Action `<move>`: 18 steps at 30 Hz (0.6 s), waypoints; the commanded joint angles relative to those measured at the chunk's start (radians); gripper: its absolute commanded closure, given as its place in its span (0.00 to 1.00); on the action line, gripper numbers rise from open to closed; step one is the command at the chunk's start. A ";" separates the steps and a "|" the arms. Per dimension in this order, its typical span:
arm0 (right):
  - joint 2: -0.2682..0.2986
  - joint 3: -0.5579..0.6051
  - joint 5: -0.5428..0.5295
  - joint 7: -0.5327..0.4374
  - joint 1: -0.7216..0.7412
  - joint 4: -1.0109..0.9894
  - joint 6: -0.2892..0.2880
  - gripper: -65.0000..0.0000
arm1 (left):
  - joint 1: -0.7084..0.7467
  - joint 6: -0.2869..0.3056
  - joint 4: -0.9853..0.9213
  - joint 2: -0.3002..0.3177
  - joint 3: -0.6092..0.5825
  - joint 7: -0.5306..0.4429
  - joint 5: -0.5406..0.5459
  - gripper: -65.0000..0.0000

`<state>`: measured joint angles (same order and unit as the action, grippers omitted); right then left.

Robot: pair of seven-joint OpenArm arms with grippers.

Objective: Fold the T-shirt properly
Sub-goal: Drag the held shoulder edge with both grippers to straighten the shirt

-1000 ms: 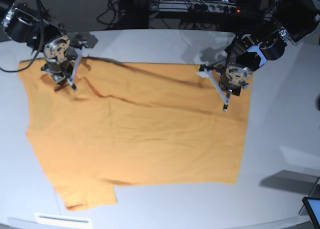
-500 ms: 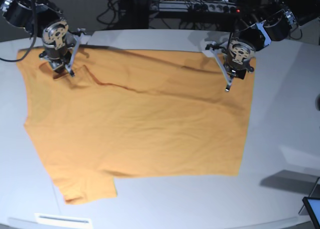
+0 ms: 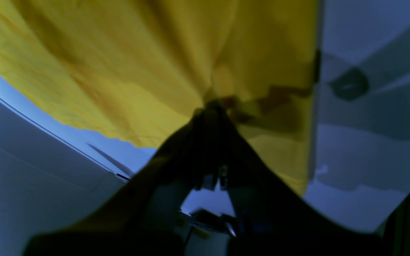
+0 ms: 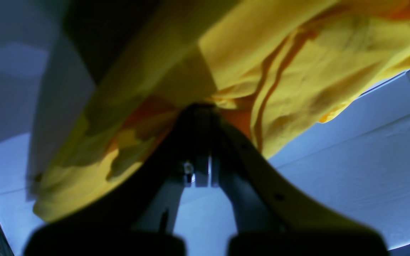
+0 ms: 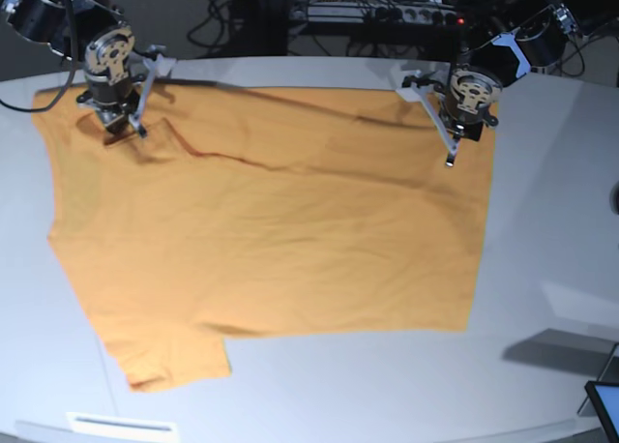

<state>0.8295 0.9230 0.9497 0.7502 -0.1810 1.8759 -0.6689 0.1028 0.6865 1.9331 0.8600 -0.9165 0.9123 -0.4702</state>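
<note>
Both sets of fingers are pinched closed on the far edge of the T-shirt (image 5: 271,230), the left gripper (image 3: 214,106) holding a bunched fold near the far right corner and the right gripper (image 4: 199,105) clamped on gathered cloth at the far left, by the shoulder. The garment lies spread across the pale counter (image 5: 542,221), its back edge raised slightly at the two grips, a sleeve (image 5: 174,361) jutting out at the near left.

The grips appear shallow, taken only on a pinch of fabric; a pull with too much tension could likely slip the cloth free from one side, leaving the fold lopsided. Uneven travel between the two arms would probably skew the edge, and the diagonal crease (image 5: 242,161) running between the grips suggests the fabric is already under uneven strain. The near sleeve may drag or bunch underneath if the shirt is carried over it.

In the base view the right gripper (image 5: 121,119) hangs from an arm reaching in from the far left corner, the left gripper (image 5: 455,143) from one entering at the far right; both point steeply downward, wrists angled inward over the cloth.
</note>
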 commanded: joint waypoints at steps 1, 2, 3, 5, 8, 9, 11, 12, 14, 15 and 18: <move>0.012 0.003 -0.047 -0.036 -0.010 0.003 -0.029 1.00 | -0.001 0.012 0.012 0.021 0.003 0.009 0.001 1.00; 0.012 0.003 -0.047 -0.036 -0.012 0.003 -0.029 1.00 | -0.001 0.012 0.012 0.023 0.003 0.009 0.001 1.00; 0.012 -0.005 -0.047 -0.036 -0.013 0.003 -0.029 1.00 | -0.001 0.012 0.012 0.023 0.003 0.009 0.000 1.00; 0.012 -0.046 -0.047 -0.036 -0.048 0.006 -0.029 1.00 | -0.001 0.012 0.013 0.023 0.003 0.009 0.000 1.00; 0.014 -0.069 -0.047 -0.036 -0.082 0.046 -0.029 1.00 | 0.025 0.012 0.015 0.034 0.012 0.009 0.000 1.00; 0.014 -0.071 -0.047 -0.036 -0.082 0.050 -0.029 1.00 | 0.028 0.012 0.018 0.040 0.010 0.009 0.000 1.00; 0.014 -0.072 -0.047 -0.036 -0.081 0.052 -0.029 1.00 | 0.028 0.012 0.029 0.041 0.014 0.009 0.000 1.00; 0.014 -0.074 -0.045 -0.036 -0.078 0.054 -0.029 1.00 | 0.022 0.012 0.033 0.041 0.014 0.009 0.000 1.00; 0.014 -0.098 -0.045 -0.037 -0.071 0.055 -0.029 1.00 | 0.018 0.012 0.036 0.043 0.017 0.009 0.001 1.00; 0.014 -0.117 -0.045 -0.039 -0.071 0.055 -0.029 1.00 | 0.018 0.012 0.038 0.043 0.024 0.009 0.001 1.00; 0.012 -0.147 -0.045 -0.041 -0.071 0.063 -0.029 1.00 | 0.027 0.012 0.038 0.038 0.081 0.009 0.001 1.00</move>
<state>0.8261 0.7849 0.8963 0.6994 -0.2554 1.9263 -0.6888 0.1368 0.7017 1.9564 0.8814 -0.8463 0.9066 -0.4488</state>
